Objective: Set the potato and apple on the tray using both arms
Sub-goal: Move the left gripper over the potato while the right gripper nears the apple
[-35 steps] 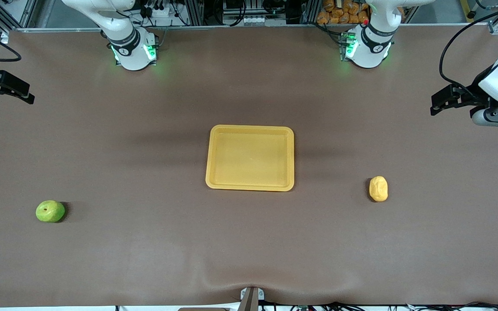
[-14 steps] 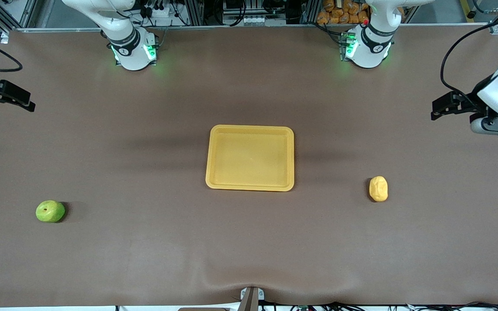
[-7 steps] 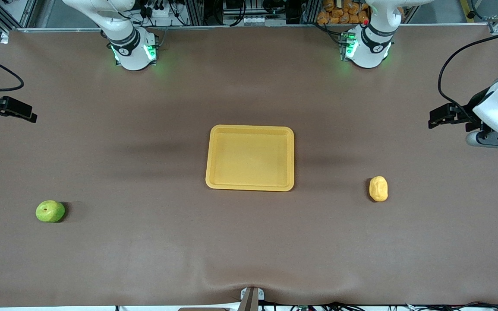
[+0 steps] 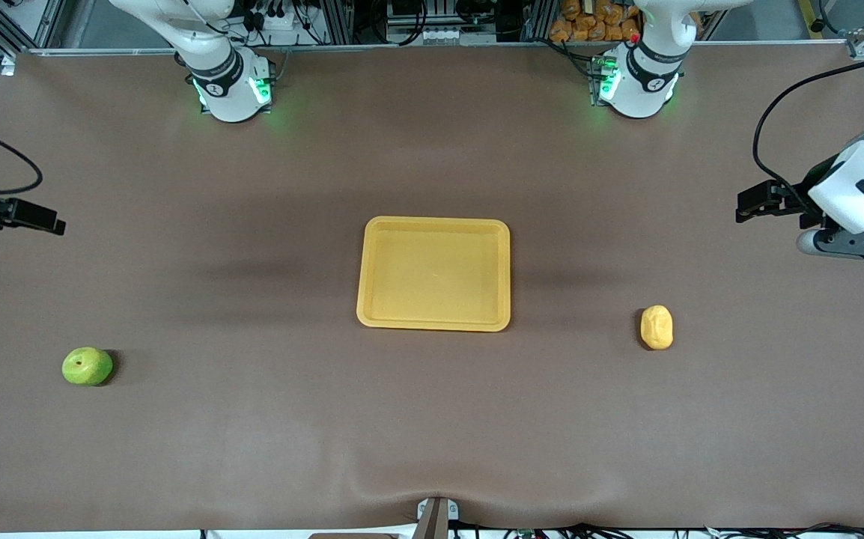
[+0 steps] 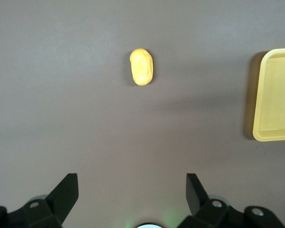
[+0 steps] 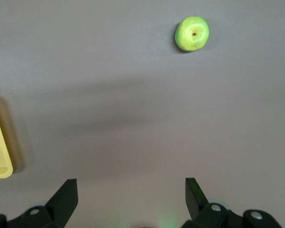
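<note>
We saw the left tool (image 4: 748,202) hanging wide open and empty in the air over the bench (image 4: 432,419) at the left arm's end, near that edge. The potato (image 4: 656,327) lay on the bare bench between this tool and the tray (image 4: 433,324), well apart from both; in the left wrist view the potato (image 5: 142,67) sat ahead of the spread fingers (image 5: 64,194), with a corner of the tray (image 5: 256,133) off to one side.

The right tool (image 4: 39,218) hung likewise open and empty over the right arm's end of the bench, close to that edge. The apple (image 4: 87,366) rested well clear of it (stem dimple up), nearer the front camera than the tray and far from it. In the right wrist view the apple (image 6: 192,33) lay ahead of the parted fingers (image 6: 65,195).

The tray sat in the middle of the bench with nothing in it. Open brown surface surrounded both fruits and all four sides of the tray.
</note>
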Controlling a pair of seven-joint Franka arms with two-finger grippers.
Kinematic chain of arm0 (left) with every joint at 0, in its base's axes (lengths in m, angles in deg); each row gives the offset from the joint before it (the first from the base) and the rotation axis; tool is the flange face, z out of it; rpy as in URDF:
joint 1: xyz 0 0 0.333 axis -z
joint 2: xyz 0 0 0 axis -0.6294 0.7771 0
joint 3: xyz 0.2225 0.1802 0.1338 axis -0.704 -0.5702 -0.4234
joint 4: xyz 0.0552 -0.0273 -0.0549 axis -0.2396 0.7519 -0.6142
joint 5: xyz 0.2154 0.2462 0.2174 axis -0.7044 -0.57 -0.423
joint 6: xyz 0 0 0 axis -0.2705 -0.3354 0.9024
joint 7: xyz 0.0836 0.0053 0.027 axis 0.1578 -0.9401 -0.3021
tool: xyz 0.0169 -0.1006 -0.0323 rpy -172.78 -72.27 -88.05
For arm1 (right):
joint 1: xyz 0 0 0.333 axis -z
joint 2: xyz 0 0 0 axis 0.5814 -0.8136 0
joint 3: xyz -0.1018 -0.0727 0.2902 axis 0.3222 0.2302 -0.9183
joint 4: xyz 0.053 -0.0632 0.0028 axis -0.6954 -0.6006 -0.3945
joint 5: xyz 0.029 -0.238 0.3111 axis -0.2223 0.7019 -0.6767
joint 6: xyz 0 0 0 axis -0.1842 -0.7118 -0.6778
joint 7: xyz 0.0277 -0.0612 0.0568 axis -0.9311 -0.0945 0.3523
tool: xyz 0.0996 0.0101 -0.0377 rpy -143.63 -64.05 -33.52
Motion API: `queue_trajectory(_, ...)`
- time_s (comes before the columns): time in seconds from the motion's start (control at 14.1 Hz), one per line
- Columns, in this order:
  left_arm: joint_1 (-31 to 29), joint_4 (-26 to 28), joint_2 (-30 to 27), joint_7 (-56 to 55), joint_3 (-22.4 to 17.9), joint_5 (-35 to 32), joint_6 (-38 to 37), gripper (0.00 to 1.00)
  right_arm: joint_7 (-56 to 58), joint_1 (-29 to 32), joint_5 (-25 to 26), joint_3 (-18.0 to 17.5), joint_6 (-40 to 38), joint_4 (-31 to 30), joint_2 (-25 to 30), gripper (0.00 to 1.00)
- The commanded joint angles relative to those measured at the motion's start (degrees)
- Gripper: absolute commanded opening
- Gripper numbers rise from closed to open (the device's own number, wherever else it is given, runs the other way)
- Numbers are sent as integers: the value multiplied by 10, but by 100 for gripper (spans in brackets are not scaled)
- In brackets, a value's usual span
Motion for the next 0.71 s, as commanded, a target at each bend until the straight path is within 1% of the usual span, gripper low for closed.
queue_trajectory(0.0,-3,23,9,-6,2,-7,22,100,7,12,2,-7,15,12,-20,100)
queue_trajectory(0.21,-4,66,6,-6,2,-5,65,100,7,14,7,-7,37,12,-42,100)
queue_trajectory(0.43,-5,77,7,-6,2,-5,80,100,7,18,12,-6,50,12,-62,100)
queue_trajectory(0.64,-6,77,11,-6,2,-5,86,100,8,41,8,-6,74,13,-86,100)
